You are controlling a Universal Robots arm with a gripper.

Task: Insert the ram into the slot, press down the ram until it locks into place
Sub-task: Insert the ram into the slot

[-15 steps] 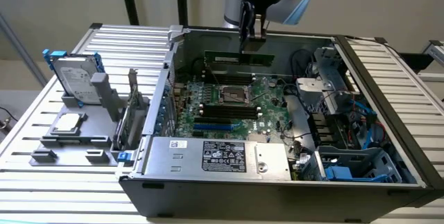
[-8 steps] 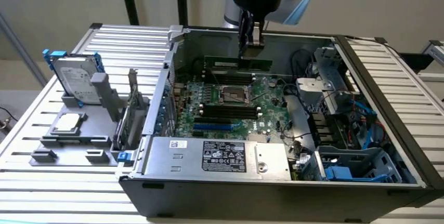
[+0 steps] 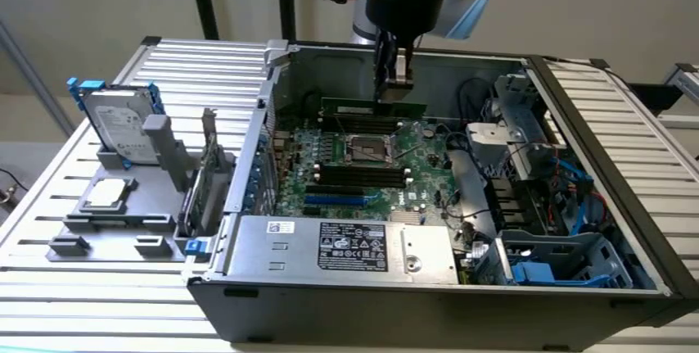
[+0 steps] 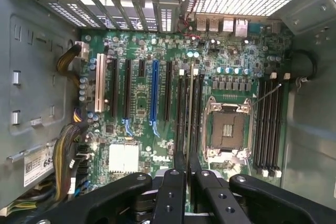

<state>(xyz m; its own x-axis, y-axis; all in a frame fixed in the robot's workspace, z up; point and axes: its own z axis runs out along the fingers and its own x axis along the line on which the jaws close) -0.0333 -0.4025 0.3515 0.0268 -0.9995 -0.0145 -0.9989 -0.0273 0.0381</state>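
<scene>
Tabletop (image 3: 611,124): slatted metal, carrying the open case (image 3: 327,304).
Room: I see case walls all round; the far wall is near.
End effector (image 3: 395,91): pinching ram (image 3: 355,108).
Ram: upright above near slots.

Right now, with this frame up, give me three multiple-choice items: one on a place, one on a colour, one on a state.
1. The claw is over: A the hard drive; B the ram; C the power supply.
2. The ram is: A green; B red; C white.
3. The processor socket is: A under a fan; B bare; C taped over.
Answers: B, its tips meet the stick's top edge; A, the board is green; B, its open metal frame shows with nothing mounted on it.
</scene>
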